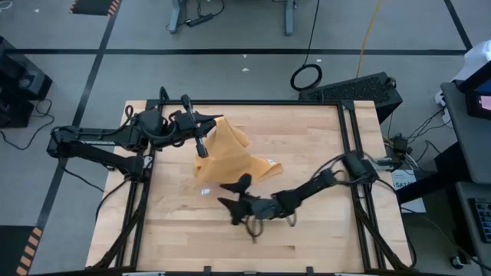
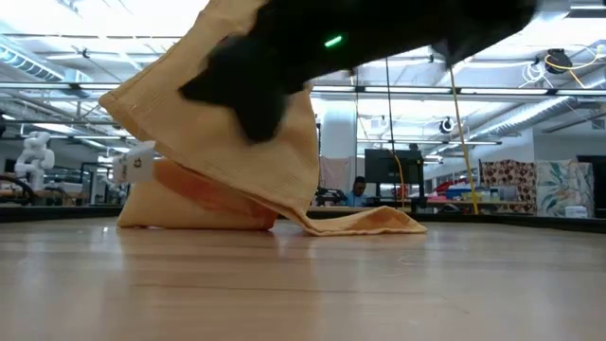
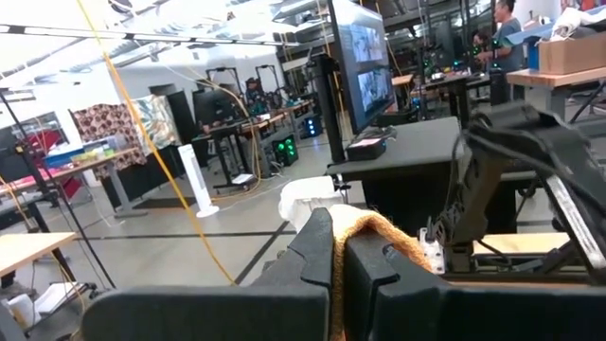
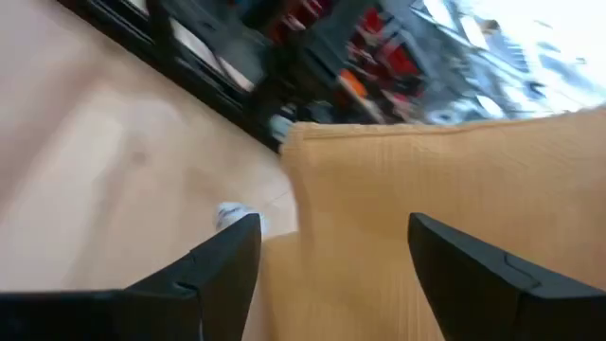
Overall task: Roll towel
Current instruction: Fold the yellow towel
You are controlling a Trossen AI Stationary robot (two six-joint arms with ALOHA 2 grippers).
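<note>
The mustard-yellow towel (image 1: 234,153) is lifted at its far left part and drapes down; its lower end (image 2: 369,222) and a bunched fold (image 2: 189,204) lie on the table. A white tag (image 2: 137,163) sticks out at its left side. My left gripper (image 1: 213,121) is at the table's far left, shut on the towel's raised top. My right gripper (image 1: 233,192) is near the table's middle, just on the near side of the towel. It is open, and the cloth (image 4: 426,180) fills the view ahead between its fingers. I see no touch there. My left gripper pinches the towel's raised top part (image 3: 367,227) between its two fingers (image 3: 317,256). The fingers lie about level and come from the table's left. One layer or several, I cannot tell. The cloth hangs slack below the hold, with its lower end on the table.
The wooden tabletop (image 1: 307,230) is framed by dark rails (image 1: 349,153) at its left and right sides. Bare wood lies toward the near edge and the right. My right arm shows as a dark blur (image 2: 284,57) in front of the towel in the low view.
</note>
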